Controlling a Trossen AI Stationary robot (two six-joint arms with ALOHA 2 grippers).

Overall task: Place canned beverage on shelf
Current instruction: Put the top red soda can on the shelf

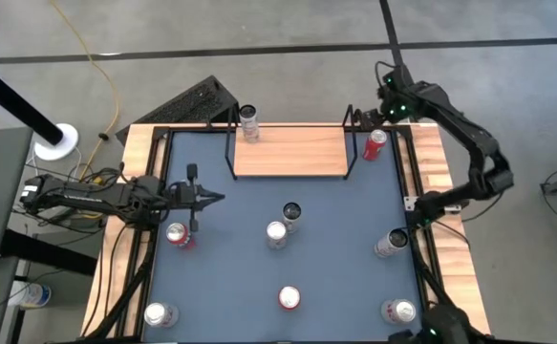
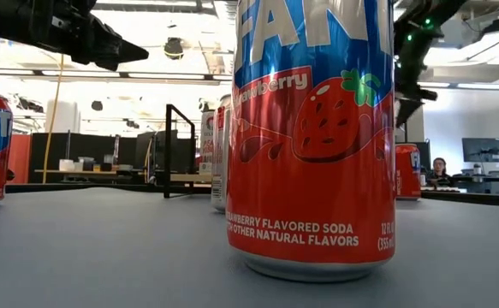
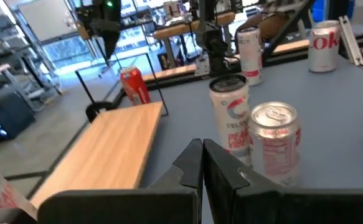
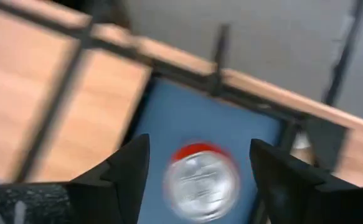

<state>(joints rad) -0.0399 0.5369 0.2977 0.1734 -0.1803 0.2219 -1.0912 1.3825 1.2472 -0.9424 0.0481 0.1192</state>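
Note:
The shelf (image 1: 289, 151), a light-wood board on a black wire frame, stands at the table's far middle. A silver can (image 1: 249, 122) stands on its far left corner. A red can (image 1: 374, 144) stands upright on the blue table just right of the shelf. My right gripper (image 4: 197, 162) is open above this can (image 4: 200, 179), a finger on either side of its silver top and apart from it; it also shows in the high view (image 1: 369, 122). My left gripper (image 1: 211, 199) is shut and empty, held above the table's left part and pointing right; its shut fingertips show in the left wrist view (image 3: 202, 155).
Several more cans stand on the blue table: two at the middle (image 1: 290, 212) (image 1: 276, 233), one at the left (image 1: 178, 234), one at the right (image 1: 391, 243), and three along the near edge (image 1: 159, 313) (image 1: 288, 298) (image 1: 399, 311). A black frame rims the table.

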